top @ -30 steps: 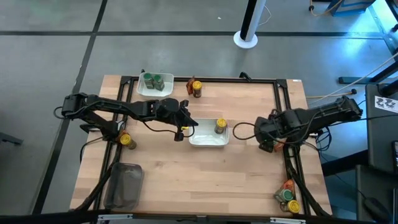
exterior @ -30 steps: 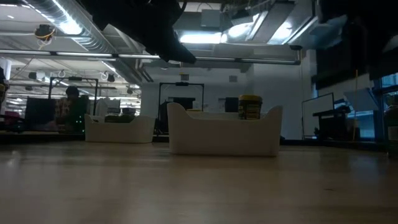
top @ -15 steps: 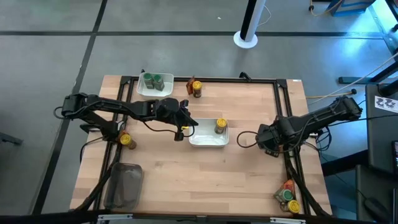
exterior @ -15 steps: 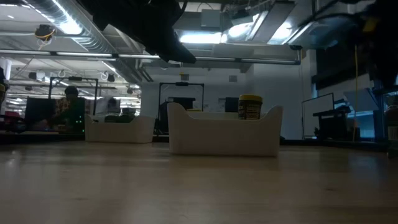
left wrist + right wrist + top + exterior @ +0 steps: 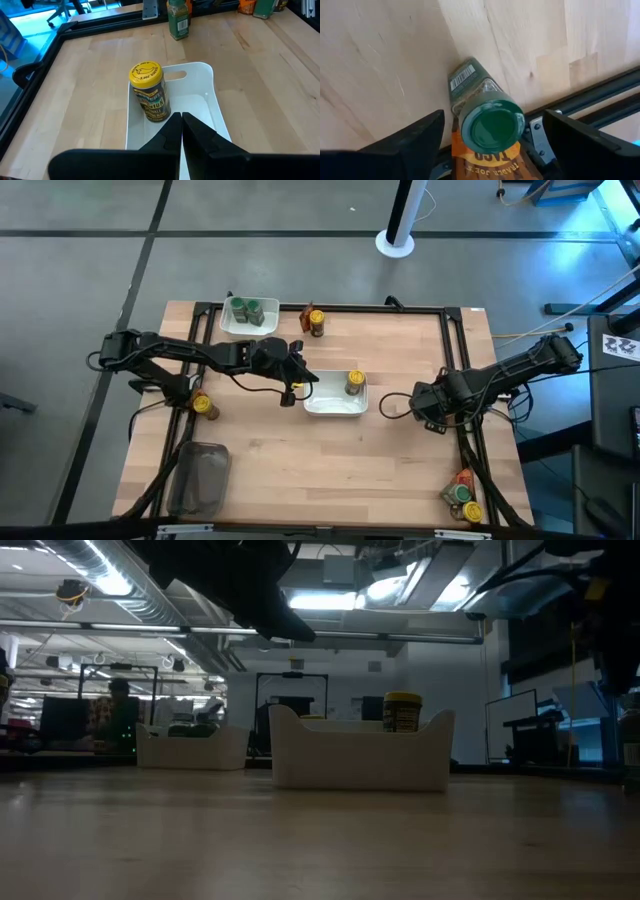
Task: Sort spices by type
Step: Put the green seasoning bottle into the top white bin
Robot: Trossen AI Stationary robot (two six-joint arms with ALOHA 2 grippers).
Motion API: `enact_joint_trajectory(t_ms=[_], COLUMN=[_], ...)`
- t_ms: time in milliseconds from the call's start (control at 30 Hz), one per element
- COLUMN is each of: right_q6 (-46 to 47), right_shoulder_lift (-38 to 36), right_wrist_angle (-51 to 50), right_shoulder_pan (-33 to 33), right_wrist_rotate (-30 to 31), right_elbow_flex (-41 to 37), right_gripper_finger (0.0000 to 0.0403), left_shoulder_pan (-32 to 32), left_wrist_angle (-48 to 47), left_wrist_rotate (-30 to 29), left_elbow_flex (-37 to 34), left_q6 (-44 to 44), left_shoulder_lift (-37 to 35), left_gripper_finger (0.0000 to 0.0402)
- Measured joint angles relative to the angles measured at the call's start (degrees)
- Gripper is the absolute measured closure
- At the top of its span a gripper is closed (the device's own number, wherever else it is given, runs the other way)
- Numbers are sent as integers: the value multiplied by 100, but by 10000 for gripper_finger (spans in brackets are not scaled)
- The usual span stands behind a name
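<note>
Where the wooden table (image 5: 300, 450) meets its right front corner, a small cluster of spices waits: a round jar with a green lid (image 5: 457, 494), a jar with a yellow lid (image 5: 472, 511) and a red-orange packet (image 5: 463, 478), close together by the black frame rail. One yellow-lidded jar (image 5: 353, 382) stands upright inside the white rectangular tray (image 5: 335, 406) at mid-table, toward its right end. Two green-lidded jars (image 5: 249, 311) sit in a second white tray (image 5: 232, 328) at the far left corner, and just right of it on the bare wood are another jar (image 5: 317, 326) and a red-orange packet (image 5: 309, 313). One more yellow-lidded jar (image 5: 205, 406) stands near the left edge. A clear grey plastic tub (image 5: 198, 478) lies at the near left.

The left gripper (image 5: 181, 126) hovers over the left end of the middle tray, its fingers pressed together and holding nothing. The right gripper (image 5: 432, 402) hangs near the right edge, well apart from the corner cluster, its fingers (image 5: 420, 140) spread wide and empty; its wrist view looks down on the green-lidded jar with the packet beneath it.
</note>
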Motion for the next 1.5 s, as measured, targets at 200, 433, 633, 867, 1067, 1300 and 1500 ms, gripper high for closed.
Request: enact_joint_trajectory(t_ms=[200, 433, 633, 867, 1067, 1300, 1500], right_q6=[-322, -736, -772, -901, -949, -1108, -1185], right_shoulder_lift=[2, 7, 37, 39, 39, 39, 31], right_wrist_angle=[40, 260, 514, 727, 733, 730, 750], right_shoulder_pan=[-3, -3, -3, -3, -3, -3, 3], right_wrist_rotate=[135, 114, -106, -134, -149, -174, -214], right_elbow_flex=[0, -167, -598, -717, -717, -704, -688], right_gripper_finger=[68, 68, 68, 68, 81, 158, 183], left_shoulder_pan=[0, 0, 0, 0, -4, -4, -4], left_wrist_angle=[0, 2, 0, 42, 303, 297, 295], left_wrist_rotate=[0, 0, 0, 0, 0, 1, 2], left_elbow_flex=[0, 2, 2, 4, 4, 4, 4], left_q6=[-15, -28, -30, -26, -61, -76, -61], left_shoulder_lift=[0, 0, 0, 0, 0, 0, 0], left_gripper_finger=[396, 396, 396, 396, 396, 396, 396])
